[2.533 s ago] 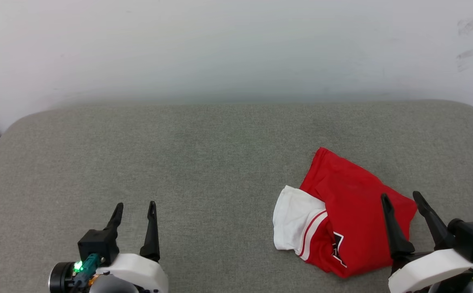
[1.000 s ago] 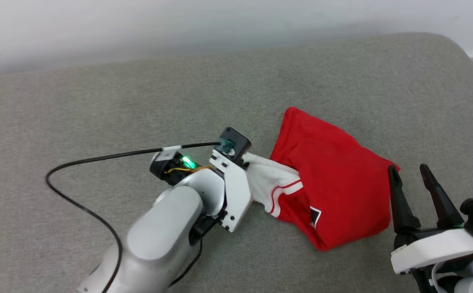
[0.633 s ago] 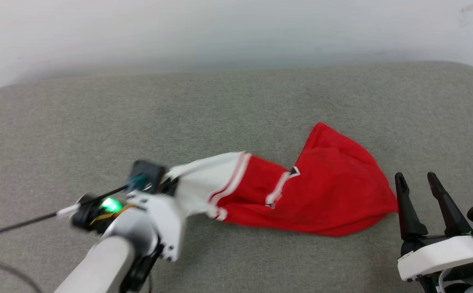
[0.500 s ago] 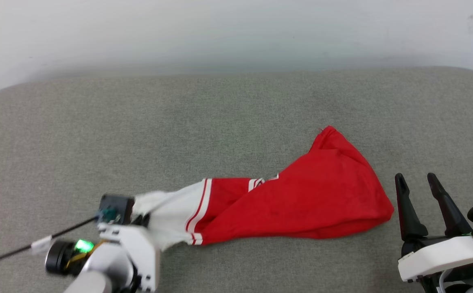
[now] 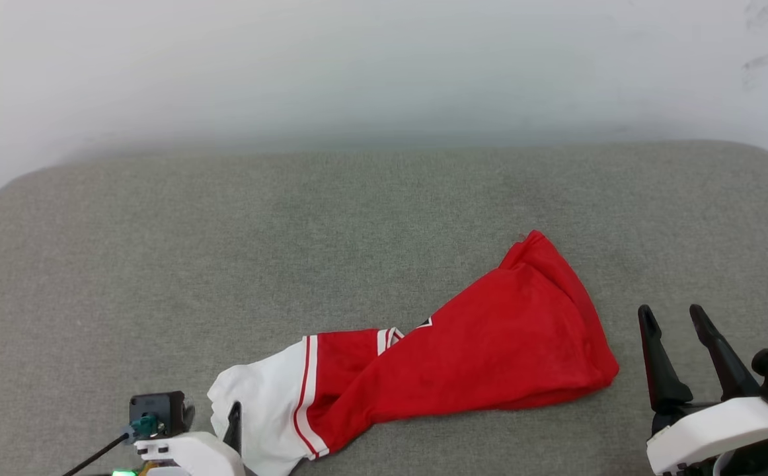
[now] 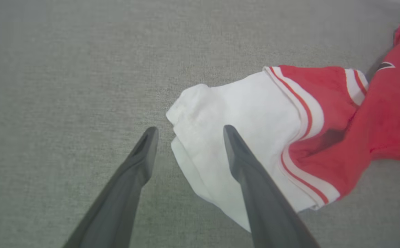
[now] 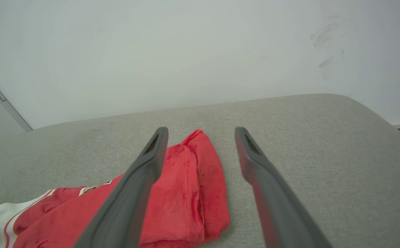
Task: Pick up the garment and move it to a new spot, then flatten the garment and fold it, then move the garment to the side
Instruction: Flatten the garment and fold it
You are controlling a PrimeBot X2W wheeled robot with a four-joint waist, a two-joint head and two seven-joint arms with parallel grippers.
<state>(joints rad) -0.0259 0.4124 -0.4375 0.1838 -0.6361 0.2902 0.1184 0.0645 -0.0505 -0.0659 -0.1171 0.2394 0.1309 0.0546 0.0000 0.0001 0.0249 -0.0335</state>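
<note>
Garment (image 5: 490, 344) lies twisted across the front of the pad (image 5: 225, 231), my left gripper (image 6: 189, 132) gaping over its sleeve (image 6: 241, 113), right gripper (image 5: 671, 313) gaping empty beside the red end, so the move looks done and next I pinch edges to spread it flat.

Bright, even, diffuse light leaves only a thin, soft shadow under the garment (image 5: 490, 344). The wall (image 5: 384, 66) looks hazy in the head view, and the left wrist view is slightly soft.
</note>
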